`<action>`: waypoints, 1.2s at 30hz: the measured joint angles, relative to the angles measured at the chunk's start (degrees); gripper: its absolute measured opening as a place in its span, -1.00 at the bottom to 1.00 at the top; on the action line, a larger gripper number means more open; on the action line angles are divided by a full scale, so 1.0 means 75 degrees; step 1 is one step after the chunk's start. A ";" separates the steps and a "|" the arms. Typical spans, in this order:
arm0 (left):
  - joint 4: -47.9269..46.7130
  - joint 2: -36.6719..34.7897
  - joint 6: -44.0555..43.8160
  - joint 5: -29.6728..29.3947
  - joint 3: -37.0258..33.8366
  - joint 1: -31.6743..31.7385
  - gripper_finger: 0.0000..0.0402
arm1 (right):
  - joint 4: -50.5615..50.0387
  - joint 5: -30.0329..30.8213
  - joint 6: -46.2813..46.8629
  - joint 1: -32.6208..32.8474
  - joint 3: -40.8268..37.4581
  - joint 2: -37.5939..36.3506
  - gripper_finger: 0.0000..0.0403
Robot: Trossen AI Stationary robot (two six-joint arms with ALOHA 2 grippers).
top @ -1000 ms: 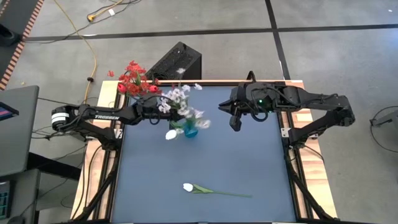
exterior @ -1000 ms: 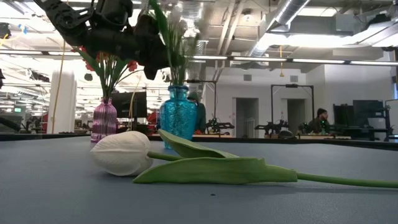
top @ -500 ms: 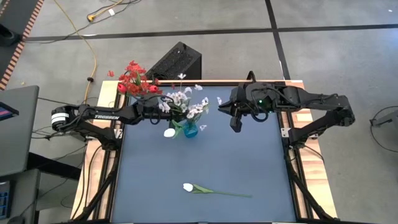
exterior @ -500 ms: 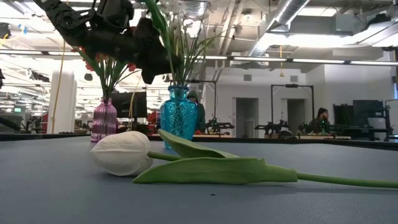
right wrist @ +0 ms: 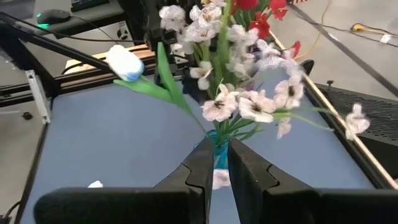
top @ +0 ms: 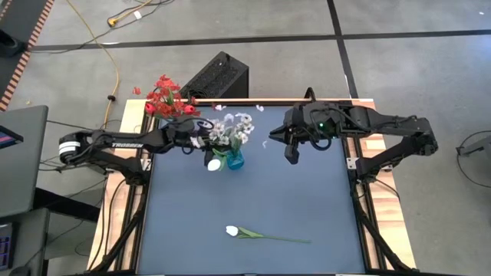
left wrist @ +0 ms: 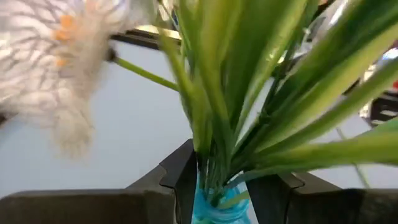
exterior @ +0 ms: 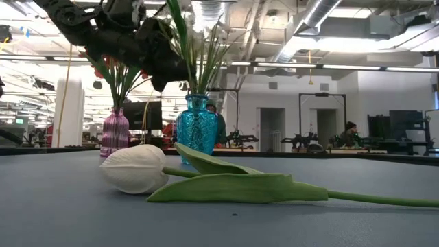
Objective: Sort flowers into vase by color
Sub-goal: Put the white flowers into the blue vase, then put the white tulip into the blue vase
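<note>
A spray of small white blossoms (top: 230,129) on green stems stands in the blue glass vase (top: 235,161) (exterior: 197,127), with a white tulip bud (top: 211,164) leaning out of it. My left gripper (top: 201,142) (left wrist: 222,186) is part open around the stems just above the vase neck. Red flowers (top: 165,96) stand in the purple vase (exterior: 114,134). Another white tulip (top: 232,230) (exterior: 134,168) lies flat on the table near the near edge. My right gripper (top: 290,153) (right wrist: 217,177) hovers shut to the right of the blue vase, holding nothing. My left gripper, part open, has the bundle of green stems (left wrist: 214,158) of the white spray between its two fingers, just above the blue vase's neck (left wrist: 211,211). It comes level from the table's left, fingers across the stems. The stems stand upright with their lower ends in the vase.
The blue mat (top: 307,199) has free room between the vases and the lying tulip. A black box (top: 219,75) sits beyond the far edge. A few white blossoms of the spray reach out near the right gripper. Wooden table borders run along both sides.
The white blossom spray, which leaned out to the right of the blue vase, has swung back over it and stands more upright and bunched. Its stems now fan out of the vase neck. My left gripper has stayed at the stems; my right arm has kept still.
</note>
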 joint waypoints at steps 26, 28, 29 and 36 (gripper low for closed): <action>-0.6093 -0.1707 0.1128 -0.1306 0.1543 0.0029 0.20 | 0.0012 -0.0821 0.0099 -0.0003 0.0000 0.0000 -0.63; -0.6664 -0.1707 0.1256 -0.1617 0.1945 0.0029 0.20 | 0.0012 -0.0913 0.0118 -0.0003 0.0000 0.0000 -0.63; -0.6885 -0.1707 0.1326 -0.1698 0.2129 0.0031 0.20 | 0.0013 -0.0944 0.0133 0.0001 0.0000 0.0000 -0.63; -0.9057 -0.1705 0.1684 -0.1358 0.3323 0.0029 0.20 | -0.0021 -0.0956 0.0326 0.0355 0.0000 0.0000 -0.63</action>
